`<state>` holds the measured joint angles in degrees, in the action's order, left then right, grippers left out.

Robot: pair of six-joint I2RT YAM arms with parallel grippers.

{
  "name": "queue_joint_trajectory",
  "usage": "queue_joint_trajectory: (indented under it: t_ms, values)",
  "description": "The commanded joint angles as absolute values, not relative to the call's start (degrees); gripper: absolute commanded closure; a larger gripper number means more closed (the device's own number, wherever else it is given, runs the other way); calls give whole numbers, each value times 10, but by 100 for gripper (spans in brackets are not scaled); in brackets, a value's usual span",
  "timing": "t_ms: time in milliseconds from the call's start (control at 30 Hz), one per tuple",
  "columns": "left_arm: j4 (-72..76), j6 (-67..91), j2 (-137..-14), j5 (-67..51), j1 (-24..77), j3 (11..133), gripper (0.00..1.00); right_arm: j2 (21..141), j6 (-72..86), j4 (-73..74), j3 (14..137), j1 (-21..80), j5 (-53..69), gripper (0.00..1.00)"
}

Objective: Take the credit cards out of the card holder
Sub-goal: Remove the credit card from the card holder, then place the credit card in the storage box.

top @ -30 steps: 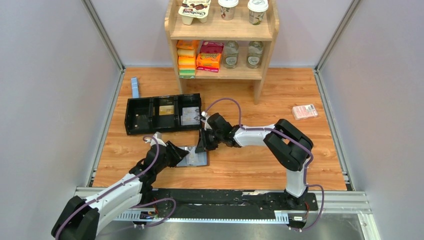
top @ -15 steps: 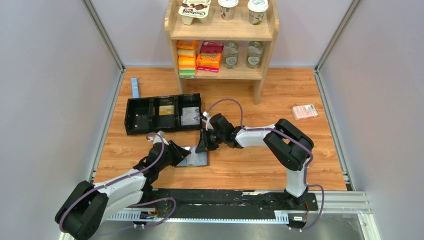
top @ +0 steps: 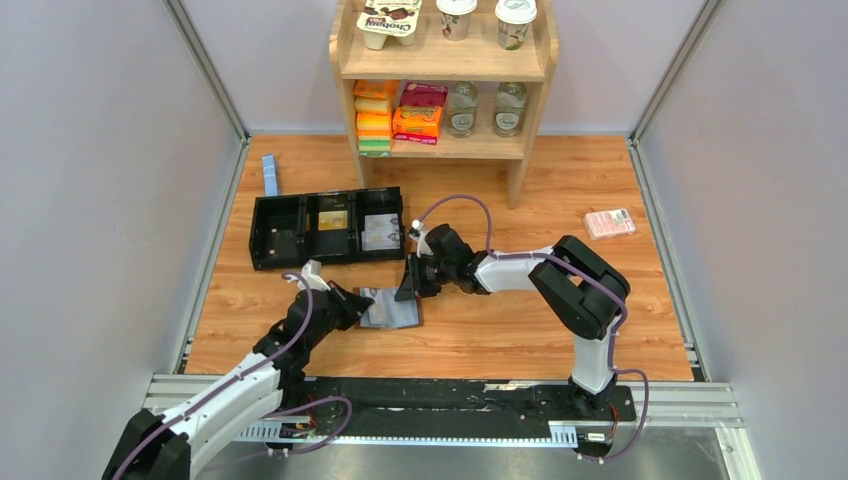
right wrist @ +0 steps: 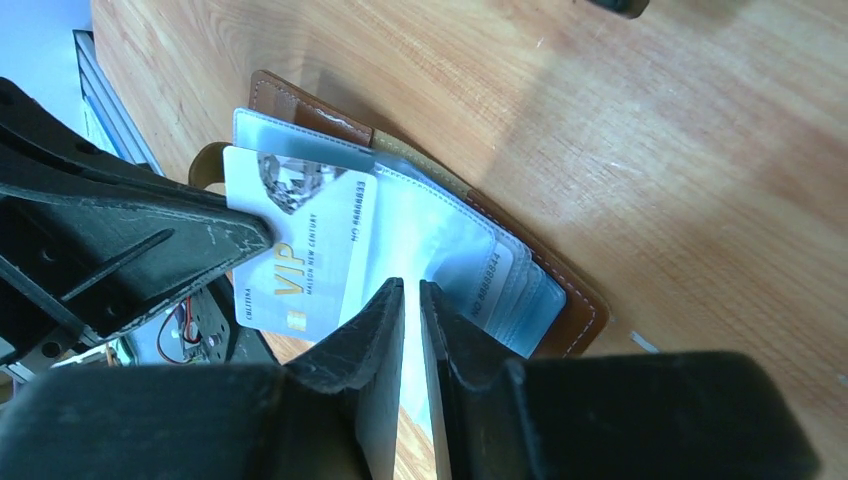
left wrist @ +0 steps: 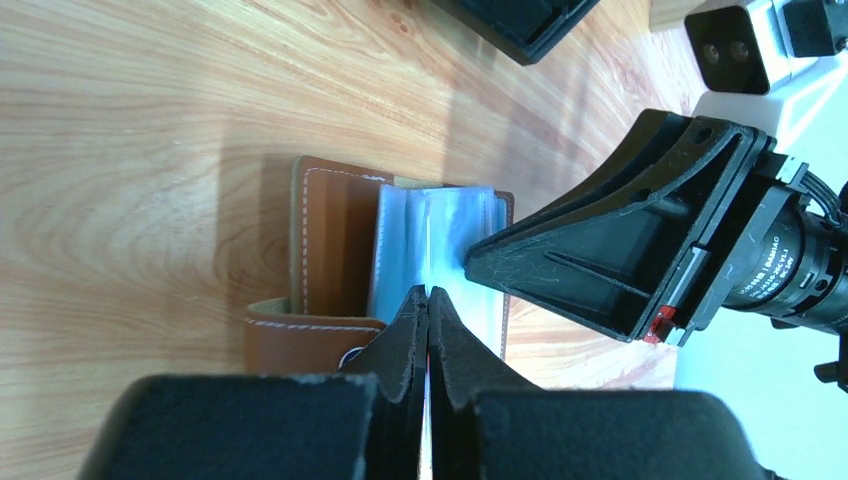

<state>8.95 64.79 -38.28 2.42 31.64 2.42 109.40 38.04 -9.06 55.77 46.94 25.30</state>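
wood tabletop point(top: 500, 330), credit card point(right wrist: 300, 260) in left end effector point(left wrist: 428, 295), over card holder point(left wrist: 335, 230)

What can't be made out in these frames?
1. Right wrist: how many cards sit in the brown leather bi-fold card holder; overlapping clear sleeves and the right pincer cover them.
2. Right wrist: whether the right pincer pinches anything; its own fingers hide the contact.
3. Left wrist: the silver VIP card's face, edge-on inside the shut left pincer.
4. Top: print on the cards in the long black compartmented tray, too small.
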Motion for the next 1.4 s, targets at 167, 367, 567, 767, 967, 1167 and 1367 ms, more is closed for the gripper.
queue_joint_trajectory:
  t_ms: [167,367,567,767,967,1167,1367]
  values:
    - [-71,627,-361,88,316,23,100,1095,321,21,541,459,166,79]
    - [-151,631,-360,126,315,53,100,1085,314,37,559,460,167,78]
    - [-165,608,-363,130,315,83,100,1068,297,57,577,461,171,77]
    - [-144,537,-360,113,316,125,100,1044,282,80,605,461,185,72]
    - [-120,423,-374,36,313,177,100,998,237,121,642,458,192,62]
    - [-117,320,-391,-82,309,247,100,937,161,132,659,448,247,42]
    - [-111,272,-393,-173,305,293,100,867,70,135,650,445,282,37]
